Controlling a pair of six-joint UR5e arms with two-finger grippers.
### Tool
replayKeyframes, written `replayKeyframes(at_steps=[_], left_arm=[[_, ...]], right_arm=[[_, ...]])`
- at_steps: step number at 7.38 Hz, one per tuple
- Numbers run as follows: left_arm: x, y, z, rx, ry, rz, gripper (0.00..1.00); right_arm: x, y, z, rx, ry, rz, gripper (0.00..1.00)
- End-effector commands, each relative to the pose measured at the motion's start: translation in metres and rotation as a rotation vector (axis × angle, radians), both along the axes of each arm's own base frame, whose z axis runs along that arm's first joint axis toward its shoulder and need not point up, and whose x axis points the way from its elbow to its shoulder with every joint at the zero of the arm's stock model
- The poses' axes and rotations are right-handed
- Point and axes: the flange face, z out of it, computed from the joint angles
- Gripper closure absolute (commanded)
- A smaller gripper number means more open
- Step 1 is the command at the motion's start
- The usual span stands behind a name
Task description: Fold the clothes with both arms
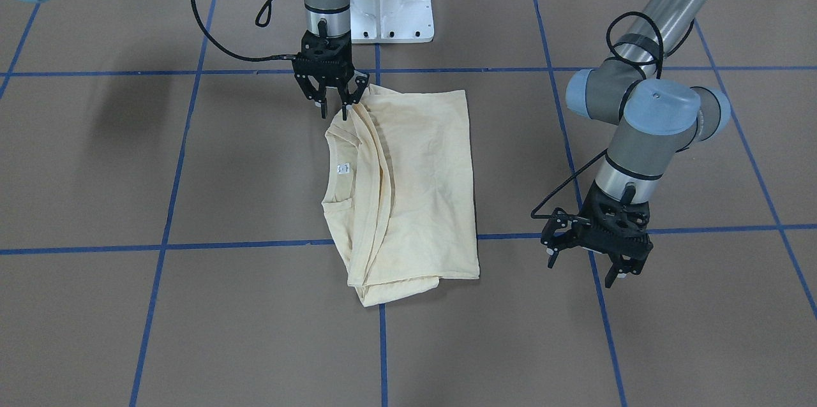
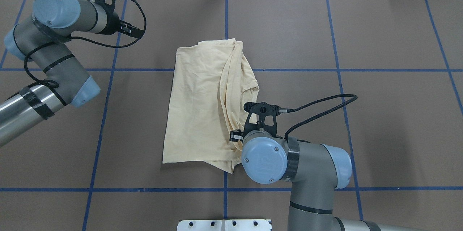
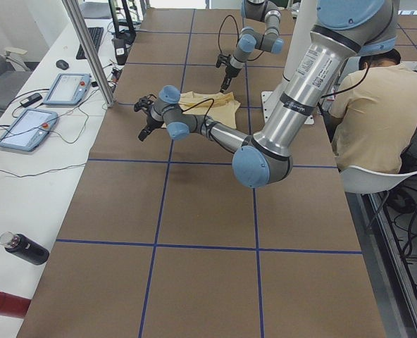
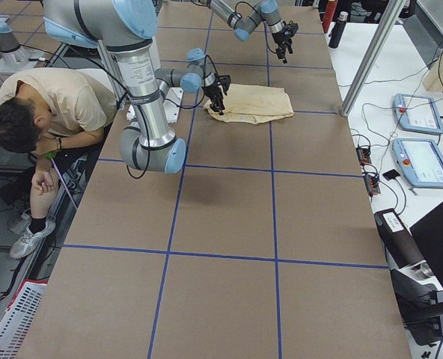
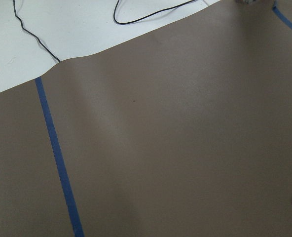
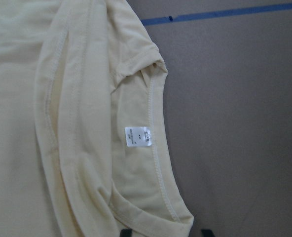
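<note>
One table (image 2: 379,24): brown, crossed by blue tape lines (image 2: 296,70); the lines below go from left to right as the overhead view shows it.
Left arm (image 2: 54,68): comes in at the left edge and stands well apart from the shirt.
Left gripper (image 1: 582,265): fingers spread wide with nothing between them, over bare table beside a tape line.
Shirt (image 2: 202,108): cream, lying near the middle of the table, folded into a broad, roughly rectangular shape.
Collar (image 6: 158,163): on the shirt's right edge, with a small white label (image 6: 137,136) just inside it.
Right arm (image 2: 300,166): bends over the shirt's near right corner.
Right gripper (image 1: 334,112): points down at the shirt's edge beside the collar, its fingers parted. In the wrist view the cloth edge lies between the two tips, but I cannot say surely if they touch it.
</note>
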Motion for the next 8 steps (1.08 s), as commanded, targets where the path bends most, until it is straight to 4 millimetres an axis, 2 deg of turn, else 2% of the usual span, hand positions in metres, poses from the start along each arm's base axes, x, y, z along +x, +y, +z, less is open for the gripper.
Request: replayKeyframes(at_steps=[1,3,4,5,7,8], left_arm=[[0.000,0.000,0.000,0.000,0.000,0.000,0.00],[0.001,0.001,0.000,0.000,0.000,0.002,0.00],[0.000,0.000,-0.001,0.001,0.001,0.000,0.00],[0.001,0.001,-0.002,0.003,0.002,0.002,0.00],[0.001,0.001,-0.001,0.001,0.001,0.002,0.00],[0.001,0.001,-0.002,0.003,0.002,0.002,0.00]], right_arm=[[0.001,-0.031,-0.040,0.028,0.014,-0.009,0.00],[-0.055,-0.072,-0.072,-0.007,0.054,0.001,0.00],[-0.075,-0.084,-0.084,-0.020,0.068,0.004,0.00],[-0.087,-0.092,-0.087,-0.025,0.091,0.001,0.01],[-0.099,-0.098,-0.068,0.055,0.201,-0.127,0.23],[-0.106,-0.098,-0.056,0.060,0.239,-0.159,0.25]])
